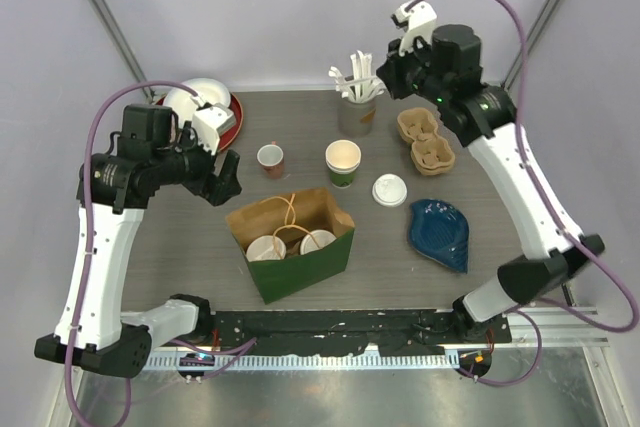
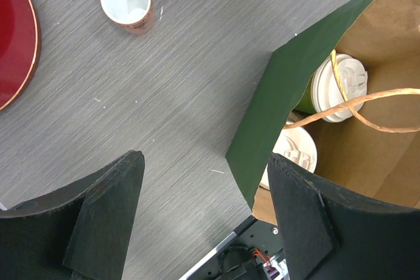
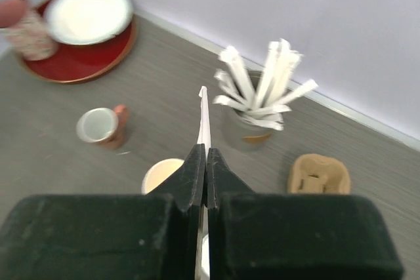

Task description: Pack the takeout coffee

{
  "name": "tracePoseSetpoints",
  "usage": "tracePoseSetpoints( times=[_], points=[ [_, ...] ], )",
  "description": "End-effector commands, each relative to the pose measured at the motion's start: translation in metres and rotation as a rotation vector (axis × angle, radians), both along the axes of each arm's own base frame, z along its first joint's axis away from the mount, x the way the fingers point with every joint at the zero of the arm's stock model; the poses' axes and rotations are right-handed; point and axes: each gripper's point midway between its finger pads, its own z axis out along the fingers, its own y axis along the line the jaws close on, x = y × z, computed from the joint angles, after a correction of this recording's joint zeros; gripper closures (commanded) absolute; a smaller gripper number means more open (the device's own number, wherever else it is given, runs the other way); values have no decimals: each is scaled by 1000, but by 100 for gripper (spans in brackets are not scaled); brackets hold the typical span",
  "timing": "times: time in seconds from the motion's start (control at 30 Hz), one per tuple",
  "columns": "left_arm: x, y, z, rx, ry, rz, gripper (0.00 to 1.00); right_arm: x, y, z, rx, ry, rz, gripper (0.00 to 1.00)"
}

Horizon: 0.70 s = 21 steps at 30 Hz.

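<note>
A green paper bag [image 1: 300, 247] stands open at the table's front middle, with two lidded green cups [image 1: 268, 247] [image 1: 317, 241] inside. They also show in the left wrist view [image 2: 341, 86] [image 2: 295, 152]. A third green cup [image 1: 343, 162] stands open behind the bag, with a loose white lid [image 1: 390, 190] to its right. My left gripper [image 1: 225, 179] [image 2: 205, 159] is open and empty, by the bag's left corner [image 2: 289, 96]. My right gripper [image 1: 388, 67] [image 3: 205, 152] is shut on a thin white wrapped straw [image 3: 204, 116], held high above the open cup [image 3: 161, 175].
A grey holder of wrapped straws [image 1: 357, 97] [image 3: 252, 106] stands at the back. Brown pulp cup carriers [image 1: 425, 139] and a blue leaf dish [image 1: 440, 232] lie on the right. A small red-and-white cup [image 1: 270, 158] [image 2: 126, 1] and a red tray with a white bowl [image 1: 205, 107] are on the left.
</note>
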Motion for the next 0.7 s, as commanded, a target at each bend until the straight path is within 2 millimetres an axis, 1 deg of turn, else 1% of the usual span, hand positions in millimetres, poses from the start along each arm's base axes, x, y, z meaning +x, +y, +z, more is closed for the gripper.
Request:
tracePoseSetpoints(
  times=[0.0,0.03,0.1,0.13,0.17,0.2,0.23,0.27,0.37,0.43,0.47,0.5,0.53,0.6,0.63,0.67],
  points=[
    [5,4,5,5,-48,18,20,-110,17,96,149,-166,350,99],
    [6,4,6,3,-53,21,20,-133,13,110,172,-199,389,99],
    [6,4,7,1,-54,22,20,-158,16,120,207,-207,463,99],
    [6,4,8,1,-56,24,20,-179,23,123,217,-208,561,99],
    [6,4,8,3,-56,26,20,-198,22,126,222,-209,616,99],
    [6,5,8,4,-57,27,20,-211,25,127,230,-204,670,99],
    [6,5,8,4,-59,31,20,-231,30,125,244,-179,769,99],
    [7,6,7,10,-59,38,20,-242,30,125,253,-169,801,99],
    [7,9,6,15,-60,46,20,-259,30,113,248,-119,860,99],
    [7,9,6,13,-64,50,20,-262,30,102,241,-77,878,99],
    [7,10,5,15,-61,55,20,-266,32,99,246,-58,908,99],
    [7,10,5,14,-59,54,20,-265,35,95,247,-36,920,99],
    [7,10,5,14,-59,54,20,-270,41,92,250,-21,953,99],
    [8,10,4,16,-56,56,20,-269,53,86,250,8,972,99],
    [7,10,5,15,-59,55,20,-271,58,85,241,17,980,99],
    [8,10,5,15,-58,57,20,-285,72,82,210,9,1043,99]
  ],
)
